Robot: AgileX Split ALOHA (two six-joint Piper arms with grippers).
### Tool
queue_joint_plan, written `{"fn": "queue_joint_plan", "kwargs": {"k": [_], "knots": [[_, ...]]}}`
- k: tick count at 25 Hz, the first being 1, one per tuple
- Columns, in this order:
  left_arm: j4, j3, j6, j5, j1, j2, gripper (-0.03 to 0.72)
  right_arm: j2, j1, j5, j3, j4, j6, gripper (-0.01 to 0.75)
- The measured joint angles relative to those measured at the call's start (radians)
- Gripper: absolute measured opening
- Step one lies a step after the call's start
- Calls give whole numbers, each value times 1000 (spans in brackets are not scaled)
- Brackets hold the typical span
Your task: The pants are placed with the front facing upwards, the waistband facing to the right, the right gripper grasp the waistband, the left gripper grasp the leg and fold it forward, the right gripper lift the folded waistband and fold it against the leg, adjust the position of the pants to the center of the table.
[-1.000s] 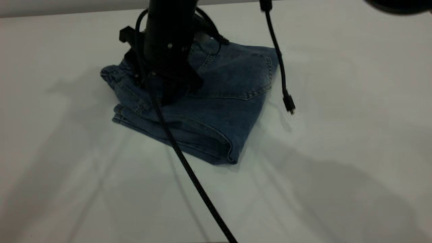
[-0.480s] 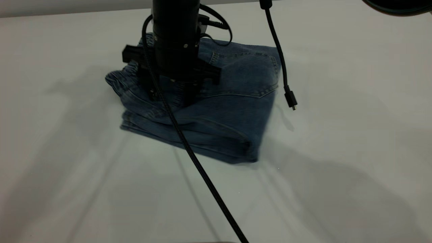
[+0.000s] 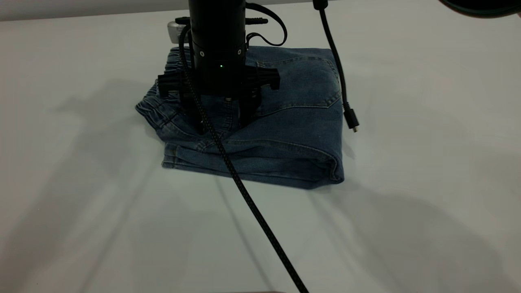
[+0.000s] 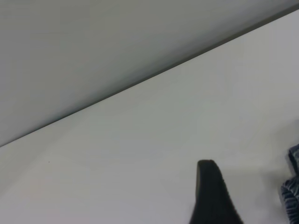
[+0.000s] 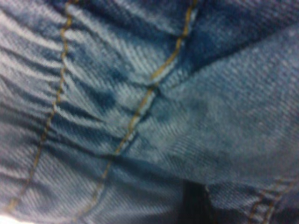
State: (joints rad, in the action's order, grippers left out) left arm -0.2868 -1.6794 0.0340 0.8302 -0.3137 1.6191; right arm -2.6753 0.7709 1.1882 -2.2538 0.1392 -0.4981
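The blue denim pants [image 3: 293, 122] lie folded into a thick packet on the white table [image 3: 407, 211], back patch pocket up. Their ruched waistband [image 3: 151, 109] shows at the packet's left edge. My right gripper [image 3: 223, 122] stands straight down on the packet's left half, open, both fingertips pressed on the denim a hand's width apart. The right wrist view is filled with denim [image 5: 224, 116], the gathered waistband [image 5: 37, 93] and tan stitching. In the left wrist view my left gripper [image 4: 212, 196] hangs over bare table [image 4: 140, 140], with the pants' edge [image 4: 292, 196] beside it.
A braided black cable [image 3: 252, 211] runs from the right arm across the pants to the table's front edge. A loose cable with a plug [image 3: 350, 120] dangles just right of the pants. A dark shape [image 3: 480, 6] sits in the top right corner.
The right gripper has turned and shifted right while pressing on the pants. The folded packet has swung round with it, so its front edge now lies nearly level and farther right.
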Motion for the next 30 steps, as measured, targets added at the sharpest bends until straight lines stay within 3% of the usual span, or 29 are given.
{"fn": "queue_joint_plan", "kwargs": {"k": [10, 17, 22, 26, 30], "knots": [[-1, 3, 0, 5, 0, -64, 391, 333, -1, 42, 11, -6, 253, 440], [7, 3, -1, 147, 0, -242, 391, 676, -1, 65, 11, -7, 397, 440], [95, 3, 4, 323, 0, -378, 391, 882, -1, 78, 11, -23, 472, 440], [189, 2, 39, 328, 0, -460, 391, 1005, -1, 82, 33, -37, 504, 440], [287, 57, 60, 328, 0, -551, 391, 1157, -1, 82, 190, -53, 508, 440]]}}
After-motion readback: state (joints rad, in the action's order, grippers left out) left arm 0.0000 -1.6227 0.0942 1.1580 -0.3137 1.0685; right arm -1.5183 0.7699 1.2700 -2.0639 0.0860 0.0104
